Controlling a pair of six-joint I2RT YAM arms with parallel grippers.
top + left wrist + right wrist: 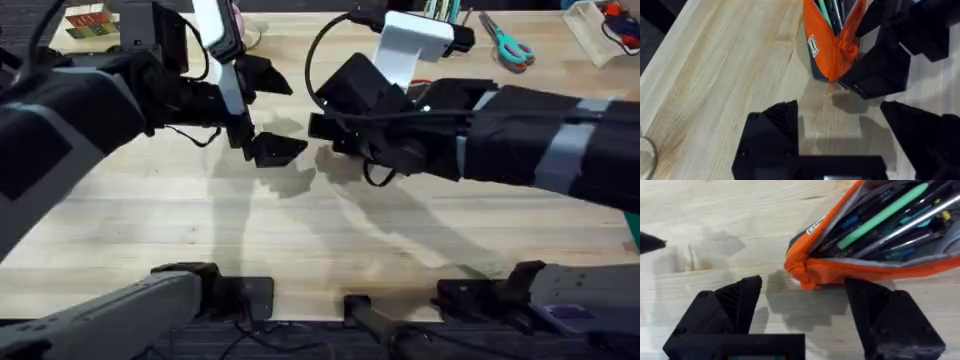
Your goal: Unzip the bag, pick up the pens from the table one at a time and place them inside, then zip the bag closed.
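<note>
Bag (850, 275): elongated orange fabric pouch, lying on the worktop (300, 240). Zipper mouth open along the top, dark lining showing. Small pale label on the side near one end (813, 46); dark base visible beneath the orange in the left wrist view.

Contents: a bright green pen (882, 215) lying lengthwise inside the open mouth, among several darker and metallic writing items packed beside it; a black pen cannot be singled out from these. In the left wrist view, pen ends show in the gaping top of the pouch.

Position relative to claws: the near end of the bag, where the orange fabric gathers to a puckered tip, sits just ahead of the right claw (802, 315), between and slightly beyond its two black fingers, not touched by either. Right claw released, fingers spread wide. Left claw (840, 135) likewise released, fingers apart, near the same end of the bag from the other side, with bare worktop between. In the overhead view both arms meet over the middle of the worktop and cover the pouch.

Other items: teal-handled scissors (510, 45) at the far right of the worktop.
</note>
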